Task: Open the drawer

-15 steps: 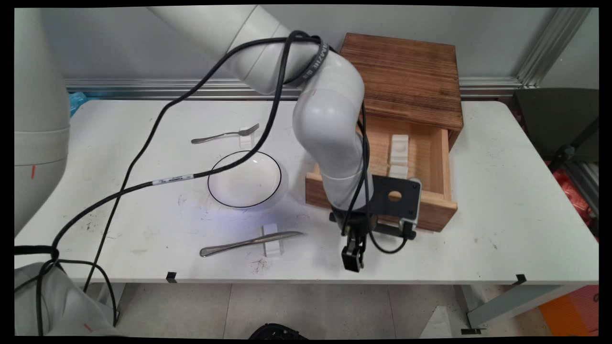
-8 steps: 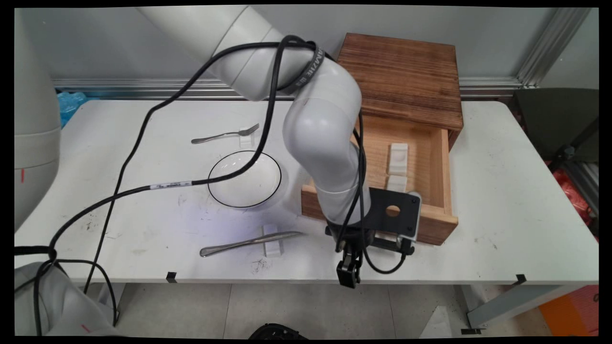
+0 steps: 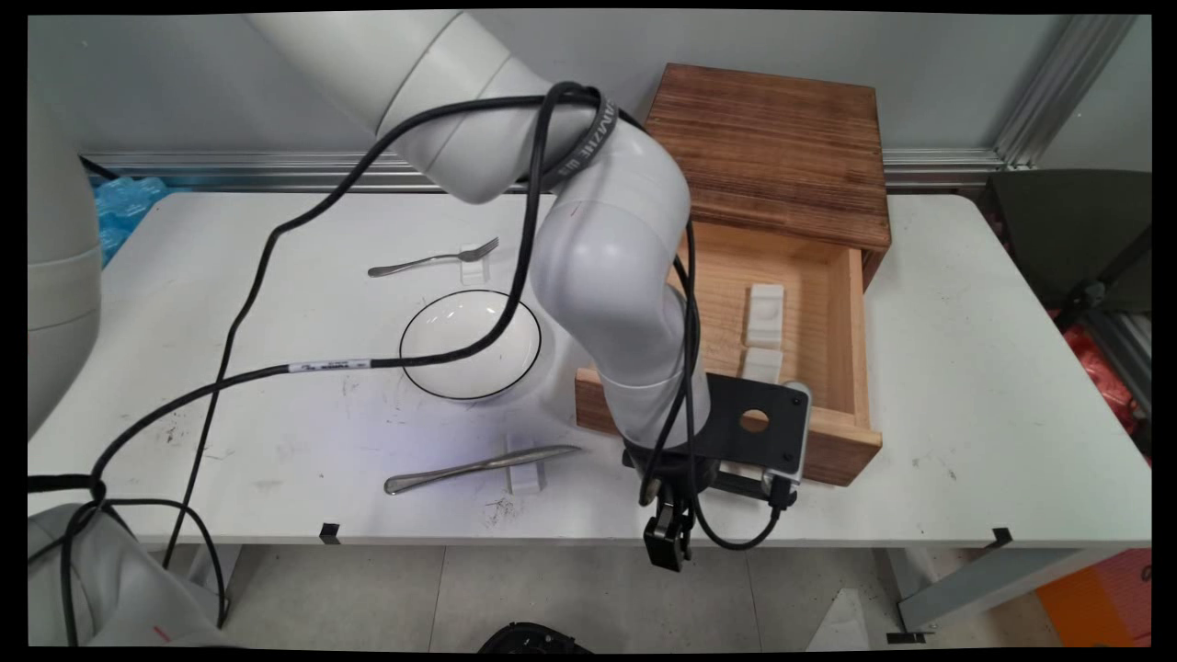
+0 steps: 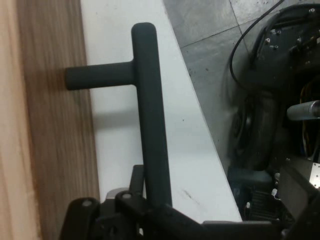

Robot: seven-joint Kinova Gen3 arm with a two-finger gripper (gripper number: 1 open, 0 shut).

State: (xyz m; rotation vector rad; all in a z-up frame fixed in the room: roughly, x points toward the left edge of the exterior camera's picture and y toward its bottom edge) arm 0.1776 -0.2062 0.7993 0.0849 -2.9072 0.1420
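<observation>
Open wooden drawer with two white holders inside.

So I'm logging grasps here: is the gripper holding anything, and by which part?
The gripper is shut on the drawer handle, gripping the black bar near one end; the bar stands off the wooden drawer front.

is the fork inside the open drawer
No, the fork lies on the white table beyond the bowl, to the left of the open drawer, which holds only two small white blocks.

grey wall, white table, tiled floor
</observation>
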